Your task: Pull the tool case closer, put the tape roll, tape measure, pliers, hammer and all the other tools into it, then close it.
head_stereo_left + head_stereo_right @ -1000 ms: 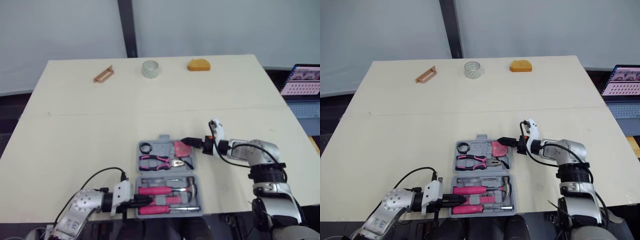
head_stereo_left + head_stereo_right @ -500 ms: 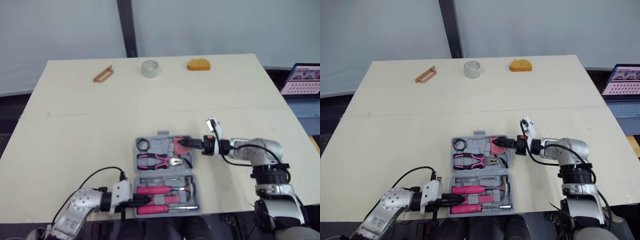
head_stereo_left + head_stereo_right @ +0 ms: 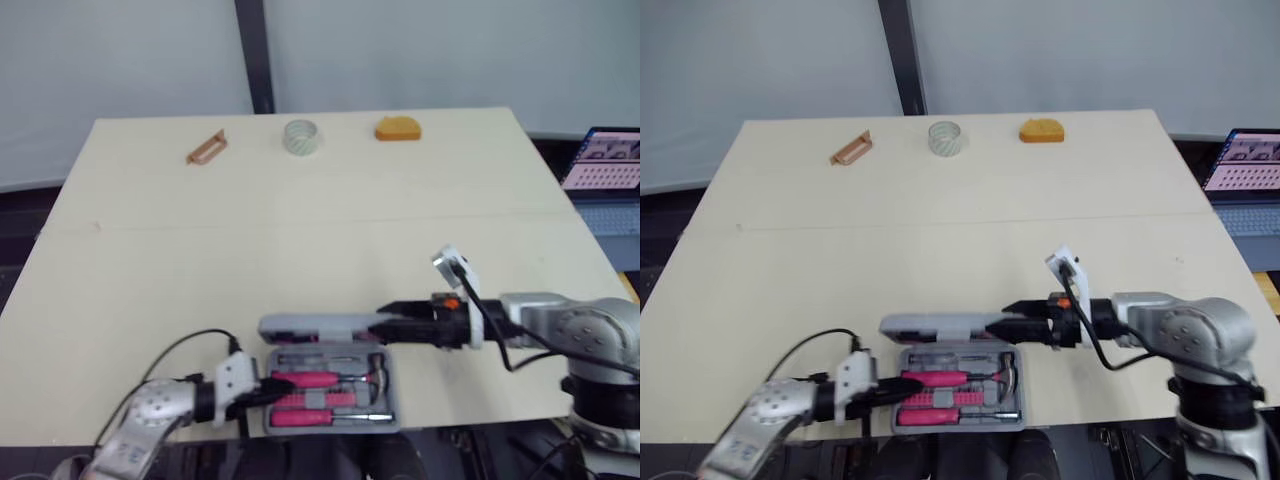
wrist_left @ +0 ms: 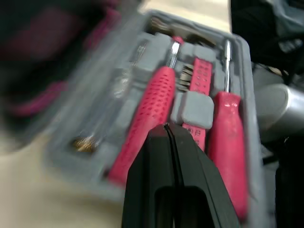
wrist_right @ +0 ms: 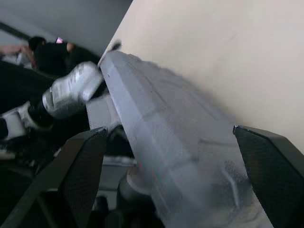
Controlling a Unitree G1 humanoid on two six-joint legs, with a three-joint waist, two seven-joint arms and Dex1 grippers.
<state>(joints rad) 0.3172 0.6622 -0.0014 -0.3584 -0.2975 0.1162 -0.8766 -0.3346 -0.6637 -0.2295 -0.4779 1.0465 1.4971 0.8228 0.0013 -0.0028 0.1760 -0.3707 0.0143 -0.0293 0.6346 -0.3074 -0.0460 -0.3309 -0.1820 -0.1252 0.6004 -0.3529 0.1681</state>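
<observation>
Near worktop [image 3: 150, 250] edge, right fingers [image 5: 83, 166], wide, have tipped the lid [image 3: 315, 326] upright; left fingers [image 4: 152, 166] pressed together; tape roll [image 3: 299, 137] still outside.

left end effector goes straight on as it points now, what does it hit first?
Probably the pink tool handle lying in the tool case. The left end effector, shut, points right at it, but depth is unclear.

Tool case [image 3: 330, 405]: grey plastic, matt, moulded; lid outer face noted faintly grainy.
Pink tool handle [image 4: 152, 104]: dimpled grip texture recorded.
Screwdriver shaft [image 4: 227, 57]: bare metal, slight shine.
Worktop [image 3: 300, 230]: pale board, smooth, matt.
Tape roll [image 3: 299, 137]: translucent, glossy.
Left pincer [image 4: 167, 127]: black, smooth, dull sheen.
</observation>
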